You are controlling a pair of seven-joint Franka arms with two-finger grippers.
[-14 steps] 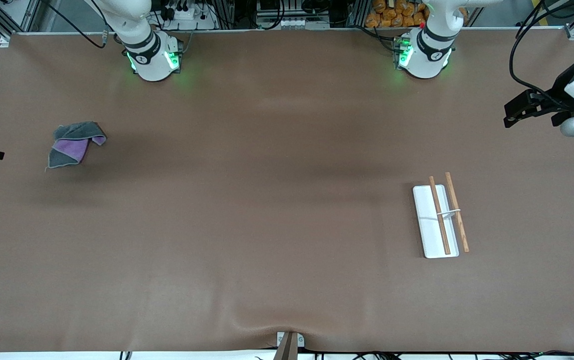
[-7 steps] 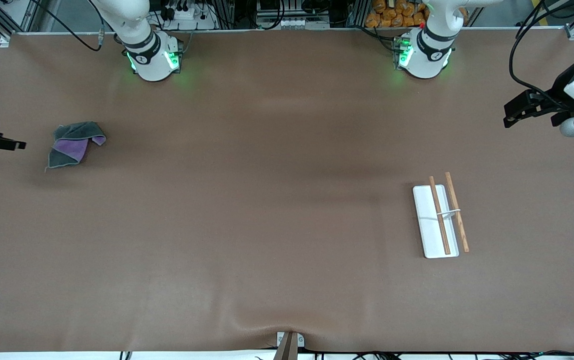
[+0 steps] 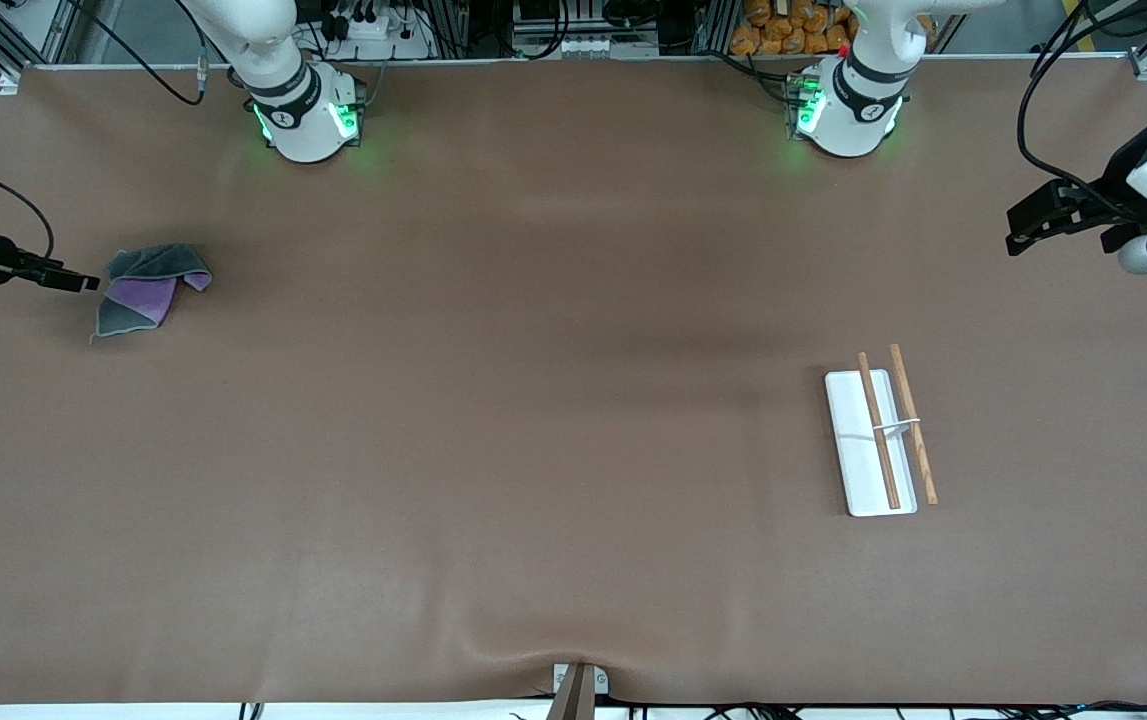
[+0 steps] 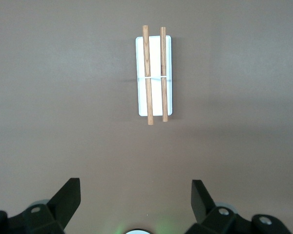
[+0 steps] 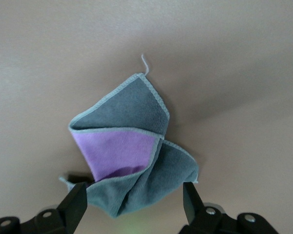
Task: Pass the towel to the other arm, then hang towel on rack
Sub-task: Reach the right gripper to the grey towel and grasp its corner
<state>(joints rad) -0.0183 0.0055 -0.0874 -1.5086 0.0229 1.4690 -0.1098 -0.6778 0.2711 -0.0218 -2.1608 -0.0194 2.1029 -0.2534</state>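
- The small soft towel, dark grey outside with a purple face showing in its fold, lies crumpled on the brown desk close to the edge at the right arm's end. Nothing holds it.
- Your right claw hangs just beside the towel, at that same edge. In the right wrist view its black fingers stand wide apart with the towel between them and below, so I judge the arm is lined up to come down and pinch the raised fold.
- The rack, a flat white plate with two thin light-brown wooden rods and a slim white crosspiece, lies well apart from the towel, toward the left arm's end. This is probably why a hand-over is needed.
- Your left claw waits in the air at the desk edge of its own end, fingers spread, the rack in plain view of its wrist camera.
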